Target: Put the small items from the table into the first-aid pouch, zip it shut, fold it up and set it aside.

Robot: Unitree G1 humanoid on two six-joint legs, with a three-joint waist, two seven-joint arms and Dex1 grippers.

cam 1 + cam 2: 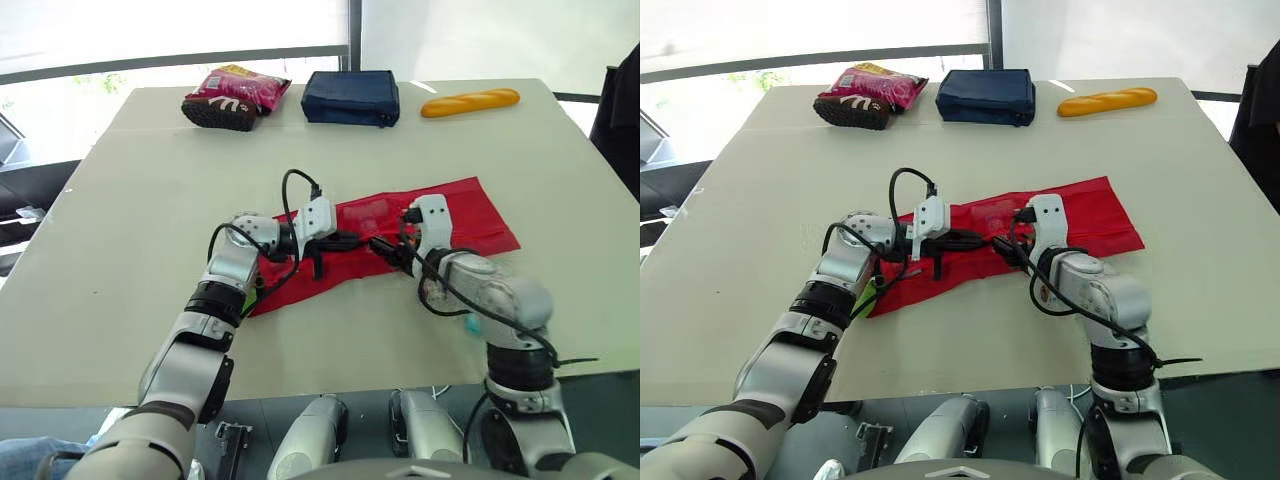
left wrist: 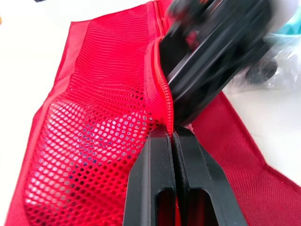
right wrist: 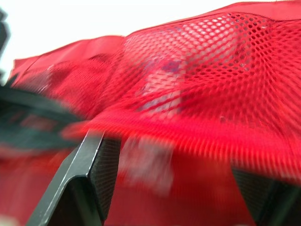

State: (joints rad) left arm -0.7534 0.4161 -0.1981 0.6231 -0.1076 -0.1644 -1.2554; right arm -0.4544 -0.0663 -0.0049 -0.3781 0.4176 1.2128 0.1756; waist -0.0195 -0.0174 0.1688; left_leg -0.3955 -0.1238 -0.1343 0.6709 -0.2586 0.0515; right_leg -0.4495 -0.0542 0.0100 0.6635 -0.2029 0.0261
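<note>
Left hand (image 2: 172,135) clamped on pouch (image 2: 94,117), right hand (image 3: 171,160) spread

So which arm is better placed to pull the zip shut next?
Probably left: the left pincer is shut on the zipper line of the red pouch; the right pincer stands open around the mesh, better for steadying.

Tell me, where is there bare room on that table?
Left of the pouch the table is bare up to the snack bag. Right of it, bare up to the bread. A free band runs before the blue case. Crowded: the middle, where left gripper and right gripper meet.
</note>
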